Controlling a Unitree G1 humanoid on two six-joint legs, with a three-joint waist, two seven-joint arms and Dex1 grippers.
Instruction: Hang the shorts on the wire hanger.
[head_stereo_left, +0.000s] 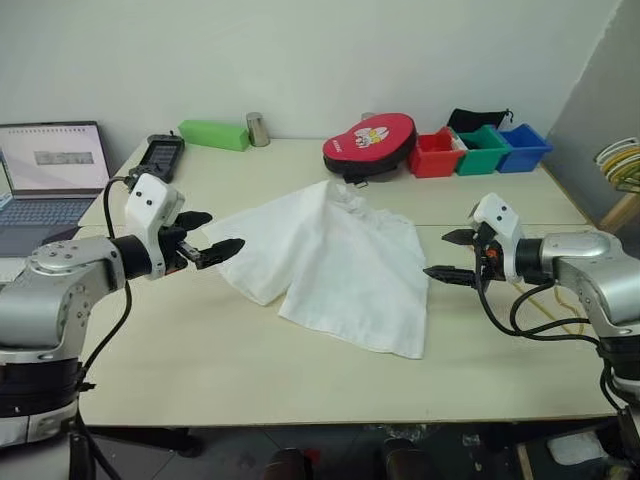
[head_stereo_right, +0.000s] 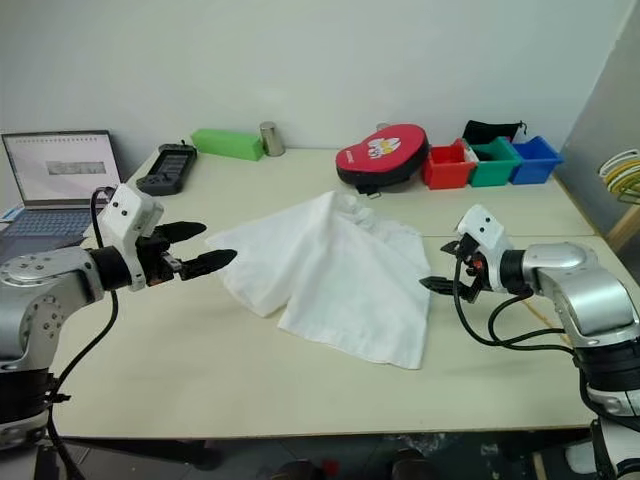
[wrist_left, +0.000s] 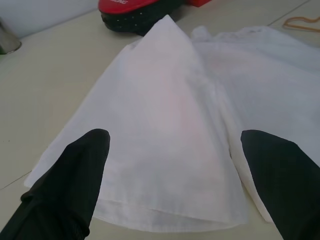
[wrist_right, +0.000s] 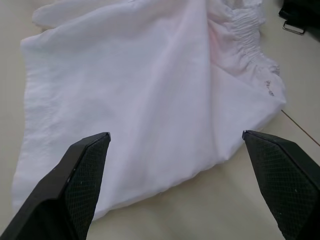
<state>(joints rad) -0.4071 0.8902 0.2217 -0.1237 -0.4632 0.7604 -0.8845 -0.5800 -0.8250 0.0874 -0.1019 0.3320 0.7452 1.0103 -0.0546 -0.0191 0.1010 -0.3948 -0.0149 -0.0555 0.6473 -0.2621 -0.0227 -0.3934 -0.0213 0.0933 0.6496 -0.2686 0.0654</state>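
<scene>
The big white thin-fabric shorts (head_stereo_left: 330, 262) lie crumpled mid-bench (head_stereo_left: 250, 380), untouched. The left tool (head_stereo_left: 206, 249) and right tool (head_stereo_left: 447, 255) flank them, fingers spread wide, pinching nothing. I'd say it's the pickup stage: next, close in on the waistband.

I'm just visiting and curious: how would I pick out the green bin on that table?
Look along the far edge of the table, toward its right corner, where three small open bins stand in a row. The green bin is the middle one, between the red bin and the blue bin.
</scene>
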